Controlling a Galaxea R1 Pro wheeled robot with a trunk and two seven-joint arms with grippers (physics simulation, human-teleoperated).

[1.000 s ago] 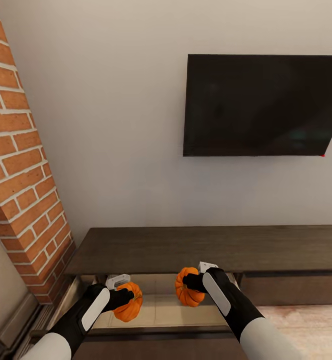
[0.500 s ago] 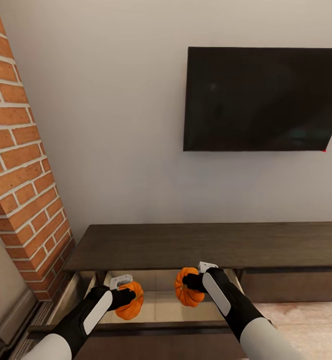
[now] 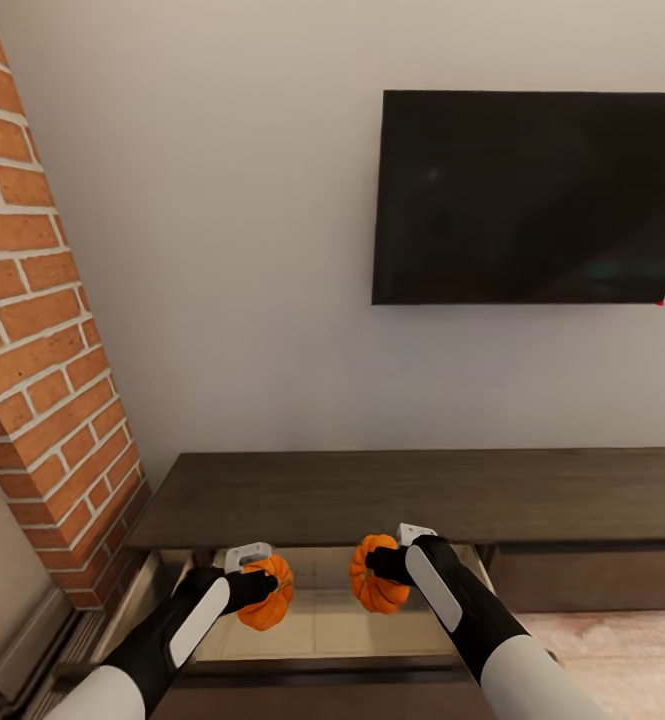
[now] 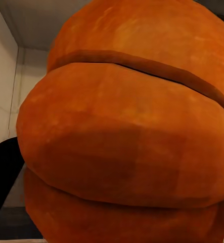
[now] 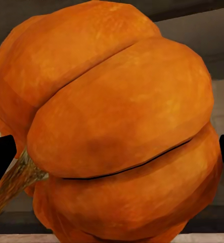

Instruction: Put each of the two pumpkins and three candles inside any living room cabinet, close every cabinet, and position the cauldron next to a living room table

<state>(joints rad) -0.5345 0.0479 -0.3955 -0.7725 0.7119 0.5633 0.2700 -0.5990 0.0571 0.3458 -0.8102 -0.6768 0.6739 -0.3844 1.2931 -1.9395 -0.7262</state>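
Note:
Two orange ribbed pumpkins hang over the open drawer of the long dark brown cabinet (image 3: 412, 495). My left gripper (image 3: 255, 588) is shut on the left pumpkin (image 3: 268, 595), which looms large in the left wrist view (image 4: 127, 131). My right gripper (image 3: 382, 568) is shut on the right pumpkin (image 3: 376, 578), seen close up with its brown stem in the right wrist view (image 5: 117, 131). The drawer's pale beige inside (image 3: 322, 620) lies beneath both pumpkins. Candles, cauldron and table are out of view.
A black TV (image 3: 532, 195) hangs on the pale wall above the cabinet. A red brick column (image 3: 42, 330) rises at the left. The cabinet's right drawer front (image 3: 592, 575) is shut. Pale wood floor (image 3: 622, 660) shows at the lower right.
My left gripper has carried its pumpkin up and forward, deeper over the drawer. The right gripper and its pumpkin have held still. The head view has shifted slightly.

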